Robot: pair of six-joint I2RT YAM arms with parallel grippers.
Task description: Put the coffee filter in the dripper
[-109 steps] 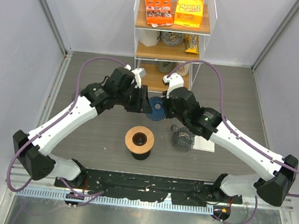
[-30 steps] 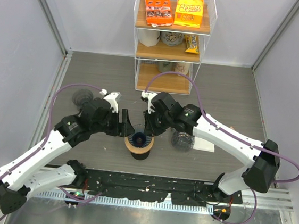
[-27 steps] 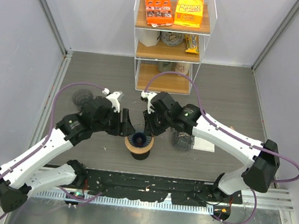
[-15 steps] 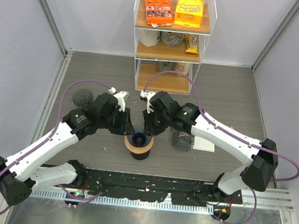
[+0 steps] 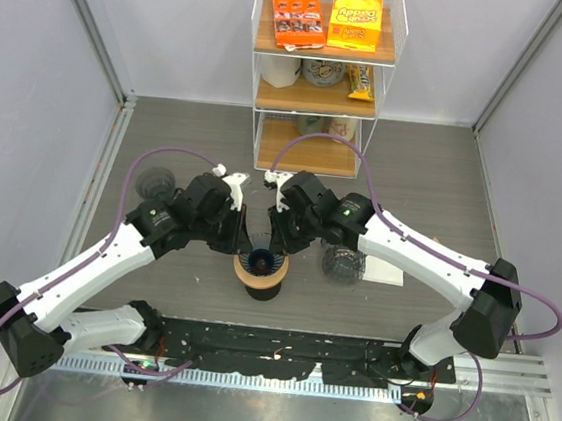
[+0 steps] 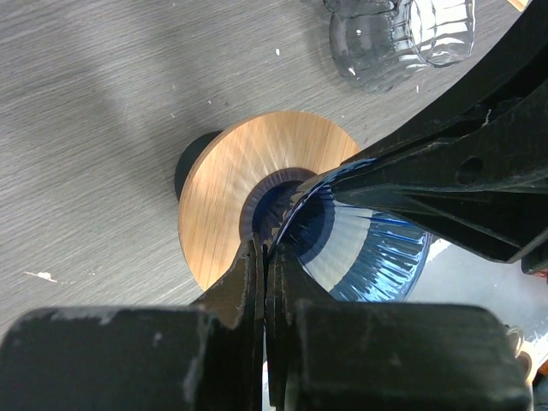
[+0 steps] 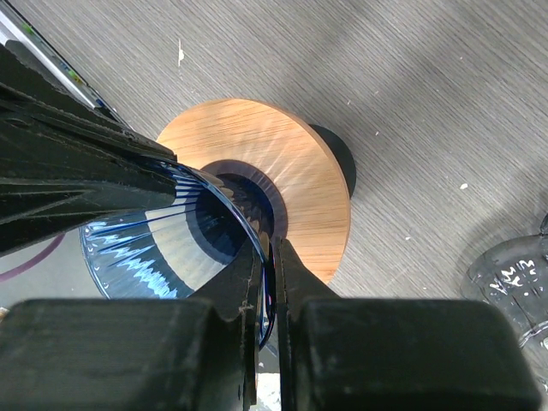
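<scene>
The coffee filter (image 5: 262, 263) is a blue ribbed cone, sitting in the centre hole of the dripper (image 5: 245, 277), a round wooden disc on a black base. My left gripper (image 5: 247, 251) is shut on the filter's left rim and my right gripper (image 5: 276, 249) is shut on its right rim. In the left wrist view the fingers (image 6: 265, 250) pinch the filter's edge (image 6: 377, 257) over the wooden disc (image 6: 224, 193). In the right wrist view the fingers (image 7: 271, 241) pinch the filter's wall (image 7: 154, 257) above the disc (image 7: 295, 158).
A clear glass vessel (image 5: 343, 262) stands just right of the dripper, next to a white sheet (image 5: 387, 272); it also shows in the left wrist view (image 6: 398, 38). Another clear glass (image 5: 153, 183) is at the left. A wire shelf rack (image 5: 320, 74) with boxes stands behind.
The right gripper carried the filter from near the shelf down into the dripper. In the last second the left arm swung right and forward while the filter stayed in place.
</scene>
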